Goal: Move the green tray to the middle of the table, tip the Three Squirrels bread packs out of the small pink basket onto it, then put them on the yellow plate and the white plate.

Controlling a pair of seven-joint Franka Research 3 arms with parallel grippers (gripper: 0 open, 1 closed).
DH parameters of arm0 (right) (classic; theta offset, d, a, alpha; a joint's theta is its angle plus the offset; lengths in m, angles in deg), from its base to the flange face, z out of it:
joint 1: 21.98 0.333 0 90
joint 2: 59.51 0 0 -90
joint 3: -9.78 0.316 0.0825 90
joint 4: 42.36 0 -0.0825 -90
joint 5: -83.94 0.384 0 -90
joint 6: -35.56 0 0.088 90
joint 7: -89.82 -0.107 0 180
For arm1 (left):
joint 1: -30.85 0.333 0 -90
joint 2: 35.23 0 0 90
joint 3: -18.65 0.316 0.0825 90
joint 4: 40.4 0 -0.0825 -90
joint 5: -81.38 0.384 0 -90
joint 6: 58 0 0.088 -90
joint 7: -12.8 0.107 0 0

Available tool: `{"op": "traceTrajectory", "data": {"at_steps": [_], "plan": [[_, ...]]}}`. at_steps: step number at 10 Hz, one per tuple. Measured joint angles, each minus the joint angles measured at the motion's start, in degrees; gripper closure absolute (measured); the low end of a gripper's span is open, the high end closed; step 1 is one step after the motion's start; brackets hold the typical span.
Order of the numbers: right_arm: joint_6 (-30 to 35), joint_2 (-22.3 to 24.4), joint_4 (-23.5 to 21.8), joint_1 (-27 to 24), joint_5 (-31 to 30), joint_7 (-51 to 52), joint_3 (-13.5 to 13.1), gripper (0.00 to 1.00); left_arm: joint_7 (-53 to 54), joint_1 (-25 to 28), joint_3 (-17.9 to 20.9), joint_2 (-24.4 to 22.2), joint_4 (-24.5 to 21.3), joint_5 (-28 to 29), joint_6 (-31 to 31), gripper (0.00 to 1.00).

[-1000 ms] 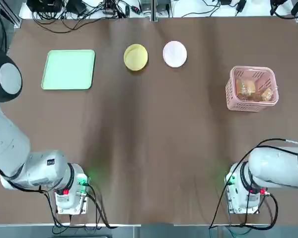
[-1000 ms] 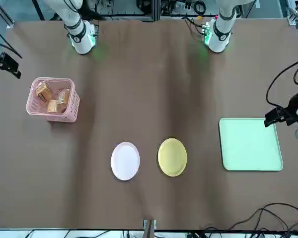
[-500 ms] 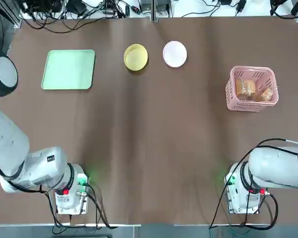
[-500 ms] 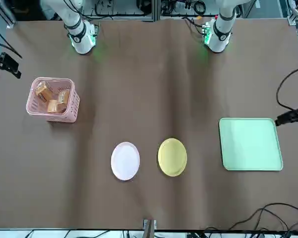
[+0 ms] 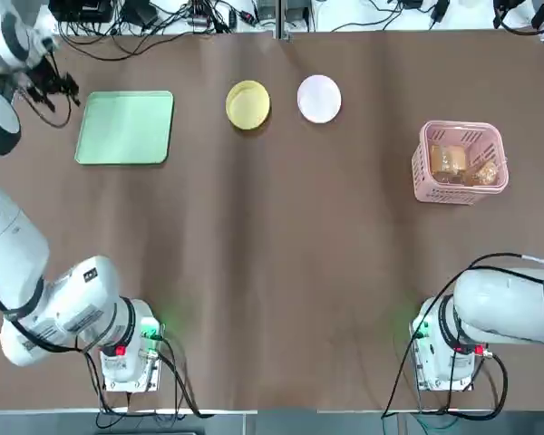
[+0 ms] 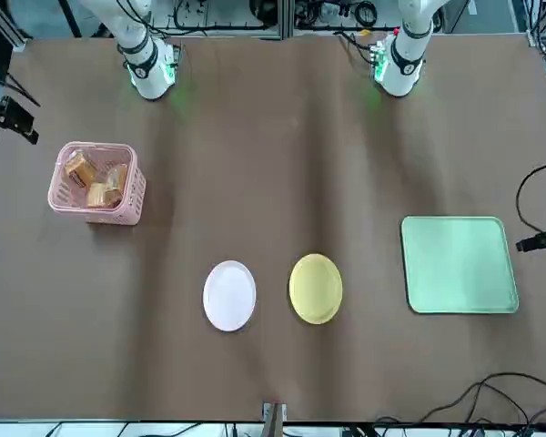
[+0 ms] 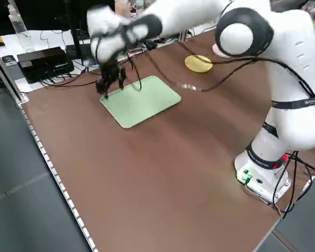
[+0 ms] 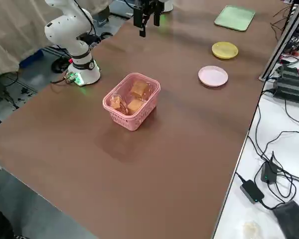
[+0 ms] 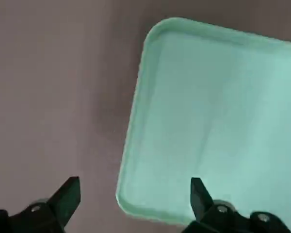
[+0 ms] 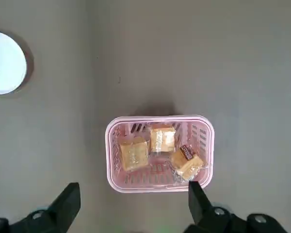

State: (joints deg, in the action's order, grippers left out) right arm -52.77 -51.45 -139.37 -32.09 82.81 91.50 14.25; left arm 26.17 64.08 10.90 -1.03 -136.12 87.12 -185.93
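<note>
Green tray (image 5: 125, 128) on the matte brown table (image 5: 281, 236).

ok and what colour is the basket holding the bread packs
Pale pink, all over its rim and slatted sides; the right wrist view shows it best.

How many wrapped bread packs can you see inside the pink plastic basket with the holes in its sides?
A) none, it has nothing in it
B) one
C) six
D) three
D, because the right wrist view shows three clear-wrapped, orange-brown bread packs lying apart inside the pale pink slatted plastic basket.
</note>
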Motion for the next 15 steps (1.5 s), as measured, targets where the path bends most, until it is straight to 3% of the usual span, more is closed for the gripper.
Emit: {"op": "traceTrajectory", "data": {"at_steps": [2, 4, 6, 7, 8, 13, 14, 15], "plan": [[0.04, -0.01, 0.00, -0.01, 0.00, 0.00, -0.06, 0.01, 2.63, 3.16, -0.01, 0.60, -7.66, 0.32, -10.40, 0.00], [0.06, -0.01, 0.00, -0.01, 0.00, 0.00, -0.11, 0.01, 3.21, 4.05, -0.02, 0.80, -10.51, 0.92, -14.90, 0.03], [0.06, -0.01, 0.00, -0.01, 0.00, 0.00, -0.09, 0.01, 3.41, 4.90, -0.01, 1.32, -11.01, 0.97, -16.40, 0.13], [0.06, -0.01, 0.00, -0.01, 0.00, 0.00, -0.09, 0.01, 3.52, 5.04, -0.03, 1.41, -10.99, 0.98, -16.45, 0.28], [0.06, -0.01, 0.00, -0.01, 0.00, 0.00, -0.09, 0.01, 3.54, 5.01, -0.20, 1.67, -10.91, 0.98, -16.54, 0.32], [0.05, -0.01, 0.04, 0.00, 0.00, 0.00, 0.01, 0.01, 3.54, 4.67, -0.45, 3.78, -8.38, 0.98, -17.09, 0.38], [0.05, -0.01, 0.04, 0.00, 0.00, 0.00, 0.01, 0.01, 3.46, 4.67, -0.52, 3.81, -8.32, 0.98, -17.08, 0.44], [0.05, -0.01, 0.04, 0.00, 0.00, 0.00, 0.01, 0.01, 3.17, 4.67, -0.88, 3.78, -8.20, 0.98, -17.03, 0.59]]}}
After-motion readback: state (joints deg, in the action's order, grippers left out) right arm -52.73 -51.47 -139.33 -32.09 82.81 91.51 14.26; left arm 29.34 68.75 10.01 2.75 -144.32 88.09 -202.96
